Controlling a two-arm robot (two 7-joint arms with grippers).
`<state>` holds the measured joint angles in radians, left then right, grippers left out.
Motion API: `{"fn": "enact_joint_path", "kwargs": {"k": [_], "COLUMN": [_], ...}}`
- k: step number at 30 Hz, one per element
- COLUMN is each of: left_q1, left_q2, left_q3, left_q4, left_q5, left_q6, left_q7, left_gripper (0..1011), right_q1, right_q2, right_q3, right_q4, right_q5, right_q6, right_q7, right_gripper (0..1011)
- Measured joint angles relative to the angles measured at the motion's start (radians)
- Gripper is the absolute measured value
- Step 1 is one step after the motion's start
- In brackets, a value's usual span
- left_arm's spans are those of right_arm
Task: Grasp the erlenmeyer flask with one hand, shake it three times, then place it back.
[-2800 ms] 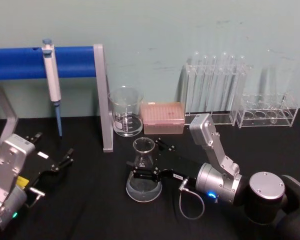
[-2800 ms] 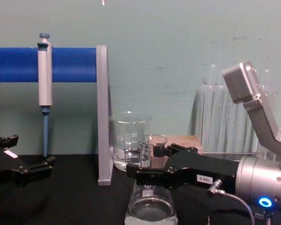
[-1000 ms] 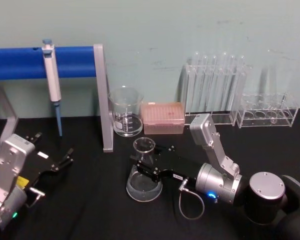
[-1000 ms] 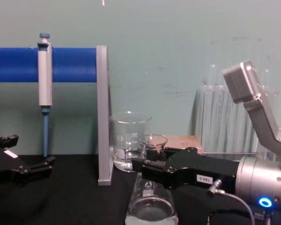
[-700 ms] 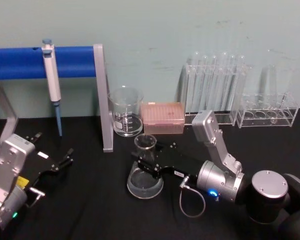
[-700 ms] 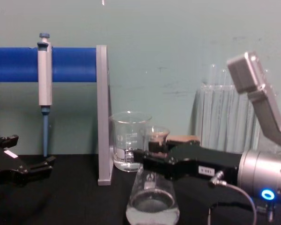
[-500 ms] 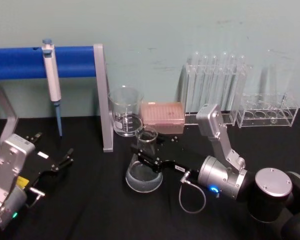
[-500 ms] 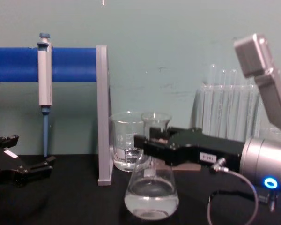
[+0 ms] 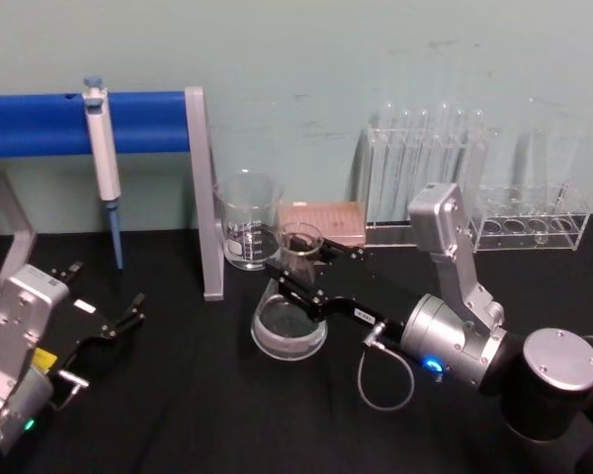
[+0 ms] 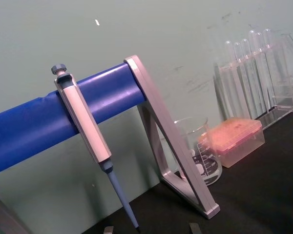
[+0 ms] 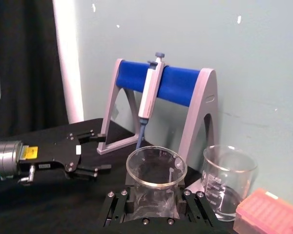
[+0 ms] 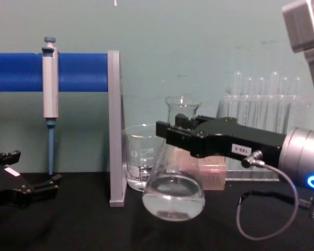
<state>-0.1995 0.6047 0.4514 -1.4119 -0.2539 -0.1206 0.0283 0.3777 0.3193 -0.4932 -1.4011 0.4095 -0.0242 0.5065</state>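
Black fingers (image 11: 115, 204) of the right gripper (image 12: 180, 133) are clamped on either side of the neck of the erlenmeyer flask (image 12: 172, 193), just below its flared rim. The flask hangs upright and, seen from the chest camera, appears to be held clear of the black bench (image 9: 178, 415). It sits in front of the glass beaker (image 12: 141, 157) and to the right of the grey post of the pipette stand (image 9: 200, 193).

The grasp looks done and the flask looks raised. How many of the three shakes have been made cannot be judged from this one moment, and setting the flask back on the bench is yet to come.

Clear liquid (image 12: 172, 201) fills roughly the lower third of the flask's wide body, its surface level and well short of the neck. The beaker behind seems to hold only a shallow pool of clear liquid at its bottom. Farther back, the test tubes (image 9: 425, 178) stand upright in a clear rack and look empty. The left gripper (image 9: 107, 288) rests at the bench's left end, fingers spread apart, well away from the glassware.
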Motion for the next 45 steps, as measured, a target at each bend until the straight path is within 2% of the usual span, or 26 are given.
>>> {"fn": "enact_joint_path", "kwargs": {"k": [7, 24, 33, 45], "left_q1": [0.000, 0.000, 0.000, 0.000], "left_q2": [0.000, 0.000, 0.000, 0.000], "left_q3": [0.000, 0.000, 0.000, 0.000], "left_q4": [0.000, 0.000, 0.000, 0.000], "left_q5": [0.000, 0.000, 0.000, 0.000], "left_q6": [0.000, 0.000, 0.000, 0.000], "left_q7": [0.000, 0.000, 0.000, 0.000], "left_gripper": [1001, 1001, 1001, 1001], "right_q1": [-0.043, -0.084, -0.085, -0.065], "right_q2": [0.006, -0.002, -0.010, -0.004], "right_q3": [0.016, 0.040, 0.039, -0.002], "right_q4": [-0.070, -0.110, -0.111, -0.106], "right_q5": [-0.010, -0.051, -0.056, -0.052], "right_q6": [0.012, 0.025, 0.025, 0.012], "right_q7": [-0.053, -0.108, -0.092, -0.018], "right_gripper": [452, 452, 452, 452]}}
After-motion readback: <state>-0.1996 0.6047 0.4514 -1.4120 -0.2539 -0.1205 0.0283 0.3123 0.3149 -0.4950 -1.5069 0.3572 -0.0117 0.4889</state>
